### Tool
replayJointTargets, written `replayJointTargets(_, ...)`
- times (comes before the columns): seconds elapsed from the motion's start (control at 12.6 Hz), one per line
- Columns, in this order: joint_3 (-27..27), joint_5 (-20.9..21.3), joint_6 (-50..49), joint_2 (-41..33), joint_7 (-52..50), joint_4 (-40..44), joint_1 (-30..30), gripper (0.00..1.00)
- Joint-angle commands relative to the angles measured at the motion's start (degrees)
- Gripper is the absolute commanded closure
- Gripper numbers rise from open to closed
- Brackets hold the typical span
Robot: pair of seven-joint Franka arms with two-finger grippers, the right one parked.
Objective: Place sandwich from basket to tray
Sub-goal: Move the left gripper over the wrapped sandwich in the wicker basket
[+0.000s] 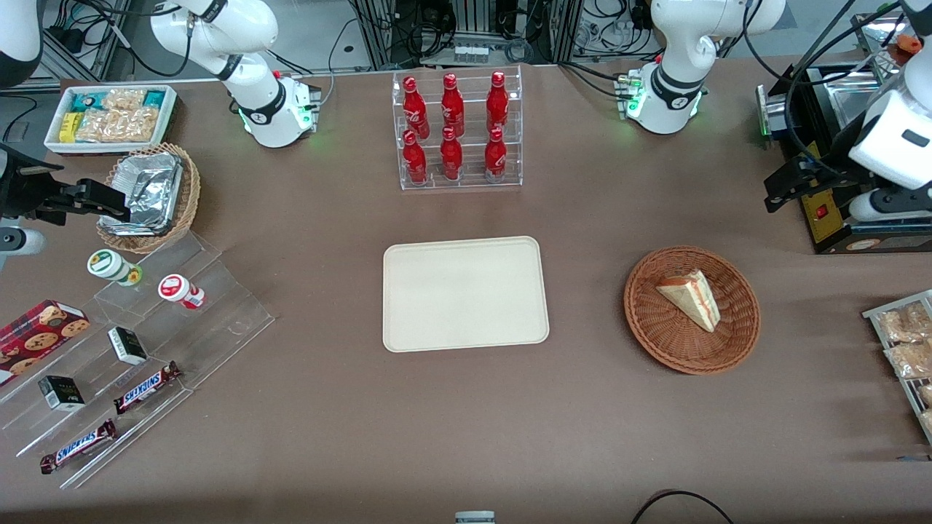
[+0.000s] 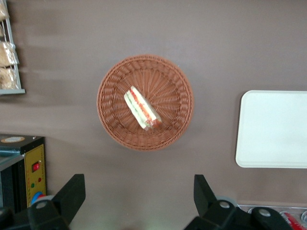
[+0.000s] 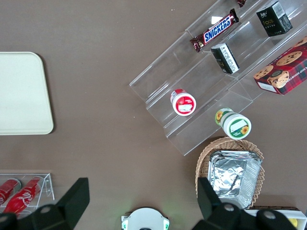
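- Front view: the sandwich (image 1: 690, 298) lies in the round basket (image 1: 692, 351) on the brown desk (image 1: 466, 422), toward the working arm's end. The bare tray (image 1: 465, 294) sits well apart, mid-desk.
- Left wrist view: the pincer (image 2: 139, 197) hangs high above the desk, spread wide and holding nothing, near the basket.

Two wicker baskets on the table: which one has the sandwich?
The reddish-brown basket, toward the working arm's end, holds the sandwich. The tan basket holds foil containers. The gripper hovers open, above and clear of the reddish-brown one.
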Motion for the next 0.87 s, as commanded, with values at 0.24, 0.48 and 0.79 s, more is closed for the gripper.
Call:
replayJointTargets(0.24,0.0,0.7,11.0,-3.4,-5.2,-15.2,-0.4,0.0)
replayJointTargets(0.48,-0.3,0.7,23.4,-6.6,-13.5,-26.8,-0.7,0.0)
replayJointTargets(0.79,-2.2,1.0,35.6,-6.7,-22.4,-37.7,-0.7,0.0)
